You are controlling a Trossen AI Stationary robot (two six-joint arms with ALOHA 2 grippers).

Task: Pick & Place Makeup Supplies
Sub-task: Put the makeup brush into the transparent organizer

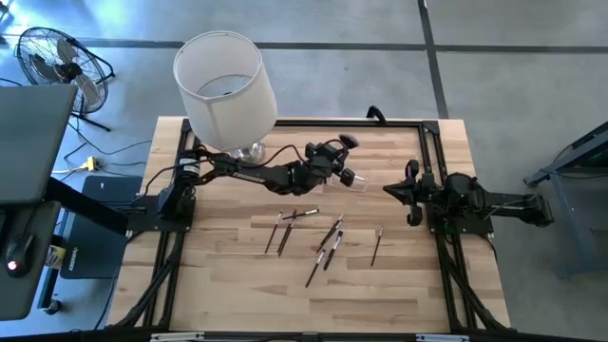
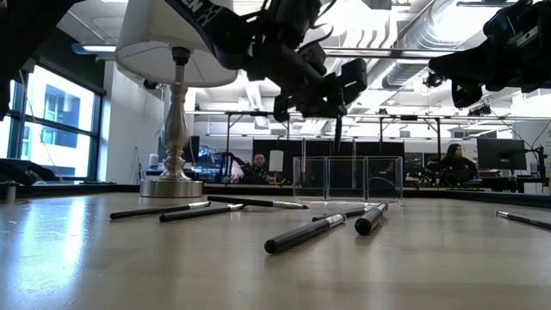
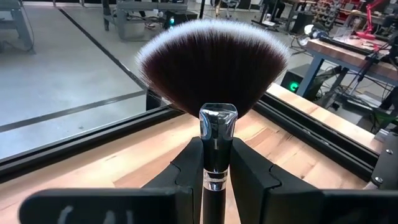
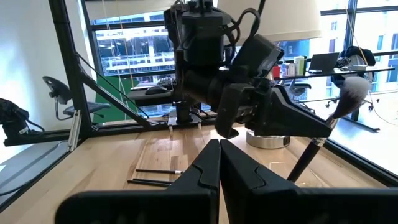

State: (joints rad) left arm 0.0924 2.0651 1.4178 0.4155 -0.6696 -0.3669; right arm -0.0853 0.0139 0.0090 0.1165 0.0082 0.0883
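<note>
The left tool is clamped on a fan brush: a black handle, a shiny silver ferrule, and a wide flat spray of dark bristles tipped white. In the high view this tool hangs over the far middle of the bench, with the brush sticking out toward the far edge. The right wrist view shows the brush held aslant, head up and handle down, above a clear organiser. In the low view that organiser stands at the far middle of the bench, with the left tool just above it.

The other brushes and pencils lie flat in a loose scatter at the bench's middle, thin and dark, some with silver ferrules; one lies apart to the right. Seen low, two black pencils lie nearest.

The right tool has its fingers pressed together on nothing; it waits at the right side of the bench.

A lamp with a white shade stands at the far left.
</note>
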